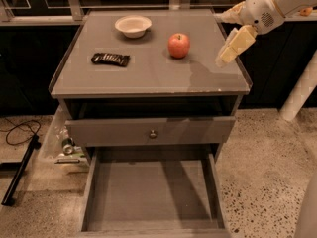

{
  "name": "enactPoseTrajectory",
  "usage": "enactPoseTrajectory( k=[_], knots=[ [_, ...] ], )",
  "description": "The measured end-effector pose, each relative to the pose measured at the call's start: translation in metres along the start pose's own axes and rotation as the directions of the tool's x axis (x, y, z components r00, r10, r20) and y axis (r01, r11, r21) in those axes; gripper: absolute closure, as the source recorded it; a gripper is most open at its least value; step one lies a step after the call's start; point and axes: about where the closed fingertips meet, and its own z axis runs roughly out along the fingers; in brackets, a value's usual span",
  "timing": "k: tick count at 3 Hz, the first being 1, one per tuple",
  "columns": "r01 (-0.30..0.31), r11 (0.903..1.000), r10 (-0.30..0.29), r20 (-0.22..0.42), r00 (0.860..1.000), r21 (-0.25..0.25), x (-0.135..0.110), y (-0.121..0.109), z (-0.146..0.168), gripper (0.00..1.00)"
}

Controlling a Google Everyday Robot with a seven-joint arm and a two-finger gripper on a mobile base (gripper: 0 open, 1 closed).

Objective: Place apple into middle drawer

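The red apple (179, 45) stands on the grey cabinet top (148, 76), right of the middle, with nothing holding it. The middle drawer (148, 195) is pulled out at the bottom of the cabinet; its flat floor is bare. My gripper (231, 50) hangs from the white arm at the upper right. It is over the right edge of the cabinet top, to the right of the apple and apart from it.
A white bowl (132, 25) stands at the back of the top and a dark snack packet (110, 59) lies at the left. The drawer with a round knob (152, 133) is slightly pulled out above the open one. Clutter and a cable lie on the floor at the left.
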Motion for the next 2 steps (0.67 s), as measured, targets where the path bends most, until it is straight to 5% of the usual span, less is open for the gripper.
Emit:
enactPoseTrajectory(
  k=[2],
  knots=[
    [0.005,1.0,-0.005,0.033,0.999,0.008,-0.0032,-0.0096,0.0081,0.0]
  ],
)
